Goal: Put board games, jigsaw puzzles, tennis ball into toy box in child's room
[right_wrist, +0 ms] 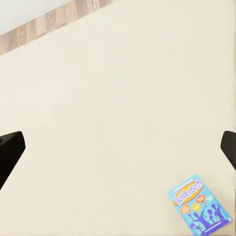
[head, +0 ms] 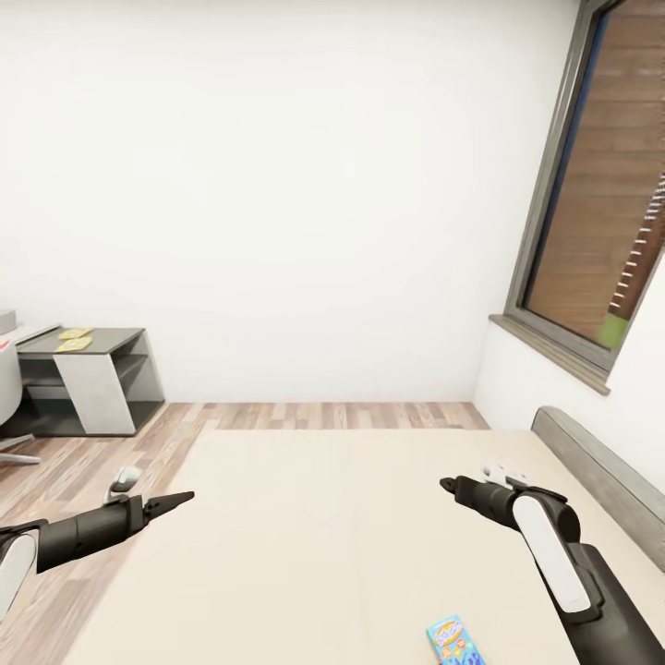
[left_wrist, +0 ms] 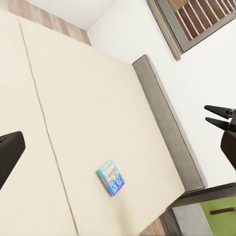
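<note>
A small blue cartoon-printed board game (head: 454,642) (left_wrist: 111,178) (right_wrist: 199,204) lies flat on the cream bed (head: 323,536), near its front edge. My left gripper (head: 180,500) (left_wrist: 120,147) hovers open over the bed's left side. My right gripper (head: 450,484) (right_wrist: 120,147) hangs open above the bed, beyond the game, with nothing between its fingers (right_wrist: 10,152). Far left stands the table (head: 115,340), with two jigsaw puzzles (head: 76,332) (head: 72,344) on its dark lower wing. A pale grey corner (head: 5,320) at the picture's edge could be the toy box; I cannot tell. The tennis ball is out of view.
A grey headboard (head: 600,476) runs along the bed's right side under a window (head: 600,185). A white wall lies behind. Wood-plank floor (head: 83,462) separates the bed from the desk, and part of a chair (head: 7,383) shows at the left edge.
</note>
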